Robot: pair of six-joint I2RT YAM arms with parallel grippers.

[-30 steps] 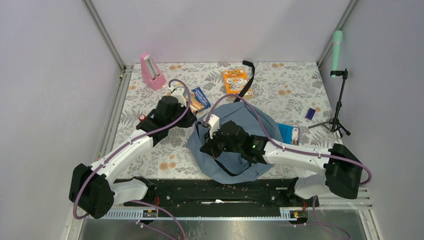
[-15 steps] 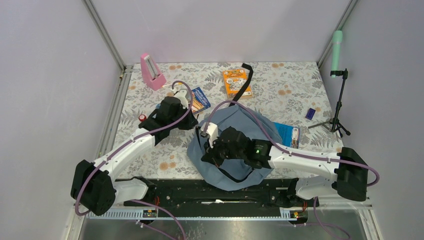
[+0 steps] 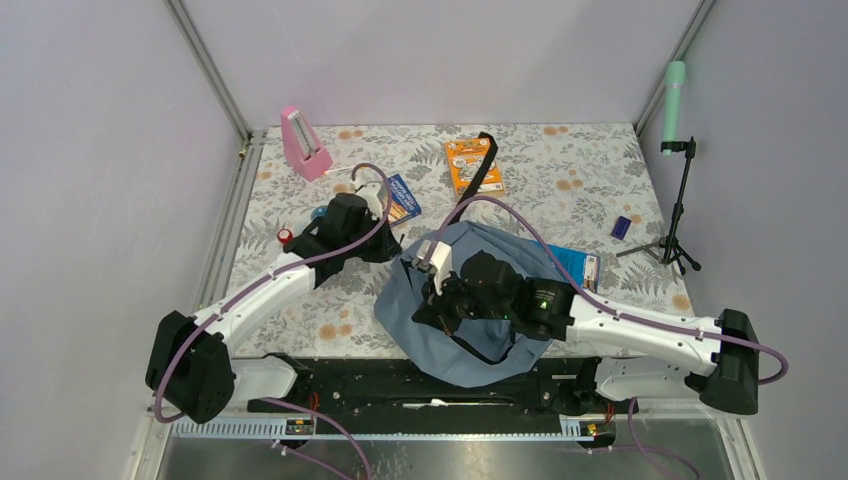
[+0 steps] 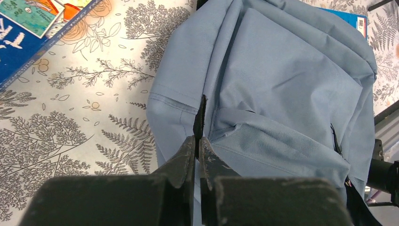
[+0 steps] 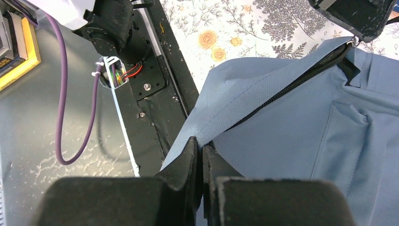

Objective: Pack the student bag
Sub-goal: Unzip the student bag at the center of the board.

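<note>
The student bag lies slumped at the table's near edge, a rounded heap of grey-blue woven cloth with stitched seams, a flat front pocket and a dark zipper running along its lifted rim. The left gripper is clenched on a thin black tab at the bag's left seam. The right gripper, over the bag's near side, pinches the cloth edge just beside the zipper. Under the bag's right side a glossy blue book pokes out. Past the bag's far edge, a black strap trails from it over a flat orange booklet, and a blue booklet lies by the bag's far-left corner. A pink wedge-shaped case stands well off to the far left on the flower-printed tablecloth. Since a second ago the strap has slid from beside the orange booklet onto it — the bag's top has been drawn nearer — and the right arm's elbow has swung out to the right.
</note>
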